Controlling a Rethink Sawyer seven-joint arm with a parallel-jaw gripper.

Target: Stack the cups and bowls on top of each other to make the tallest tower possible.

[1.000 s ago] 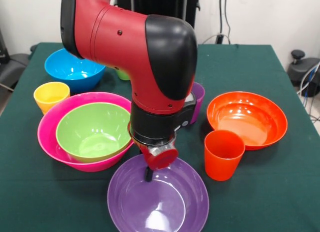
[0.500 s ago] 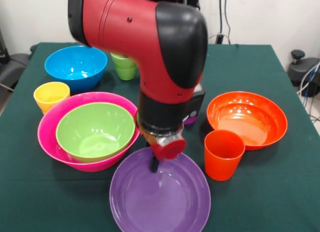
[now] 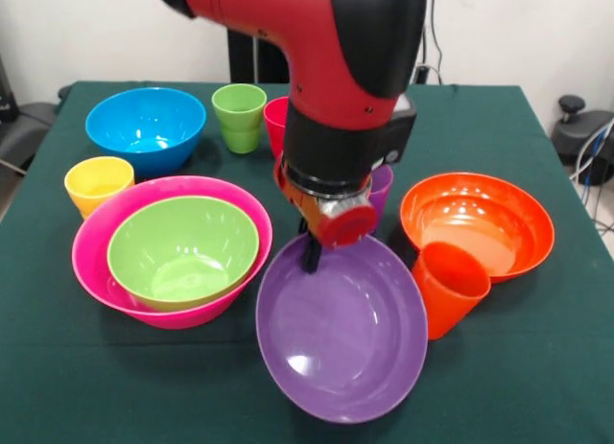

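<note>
1. At far left a small yellow plastic cup [image 3: 98,181] stands near a wide blue plastic bowl [image 3: 146,128] behind it.
2. The big pink plastic bowl [image 3: 96,262] holds a green plastic bowl [image 3: 182,247] nested inside it.
3. A green plastic cup [image 3: 239,117] and a red plastic cup [image 3: 277,125] stand at the back.
4. The gripper [image 3: 312,257] pinches the far rim of the wide purple plastic bowl [image 3: 342,329] — the bowl hangs tilted below it, its inside facing the camera.
5. A purple plastic cup [image 3: 381,188] peeks from behind the red and black arm [image 3: 326,70].
6. The purple bowl's edge touches a leaning orange plastic cup [image 3: 448,288] — beside the orange plastic bowl [image 3: 477,223].
</note>
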